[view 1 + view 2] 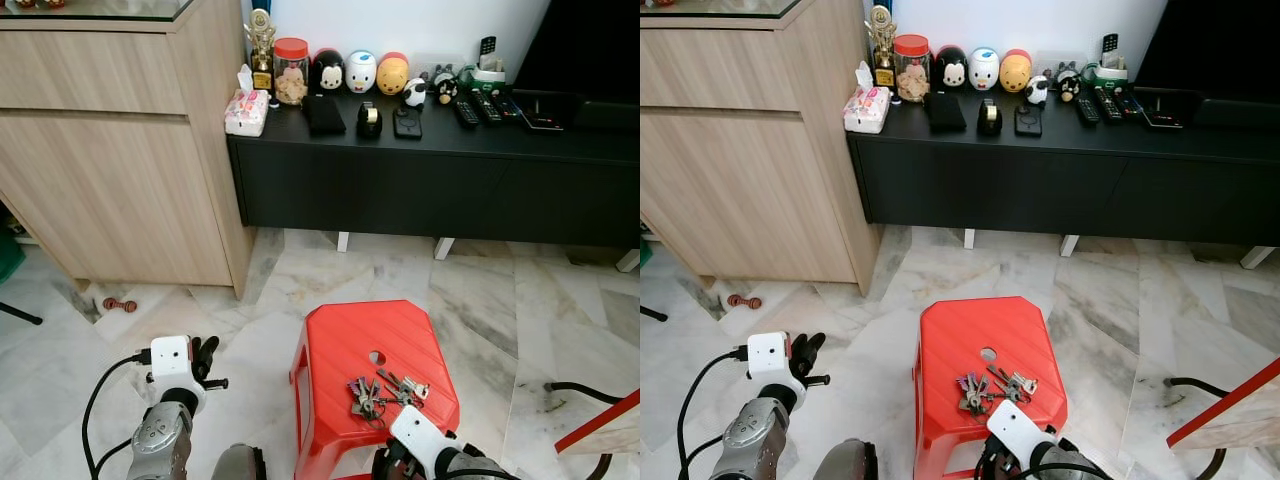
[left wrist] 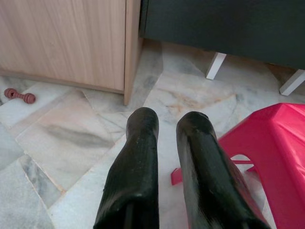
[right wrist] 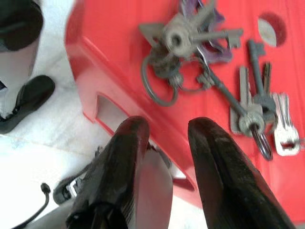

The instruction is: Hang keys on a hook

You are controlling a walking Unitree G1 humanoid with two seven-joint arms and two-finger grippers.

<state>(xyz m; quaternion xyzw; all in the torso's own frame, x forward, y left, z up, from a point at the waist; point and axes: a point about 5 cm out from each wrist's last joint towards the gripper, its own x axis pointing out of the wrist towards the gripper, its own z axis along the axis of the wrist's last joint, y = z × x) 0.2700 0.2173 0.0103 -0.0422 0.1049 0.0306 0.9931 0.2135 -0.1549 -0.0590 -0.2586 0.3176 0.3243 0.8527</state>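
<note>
Fingers point(image 3: 212, 157) of the right gripper point(image 3: 167, 129) are hanging parted and empty over the keys point(image 3: 209, 71) on the red stool point(image 1: 340, 340); the bunch is probably light, rigid and floppy, best pinched by its ring.

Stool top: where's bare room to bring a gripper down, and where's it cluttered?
On the red stool, the far half is bare, from the back edge to the round hole, and so is the near-left corner. The keys crowd the near-right part, just ahead of the right gripper, which is open at the stool's near edge. The left gripper is over floor, left of the stool.
</note>
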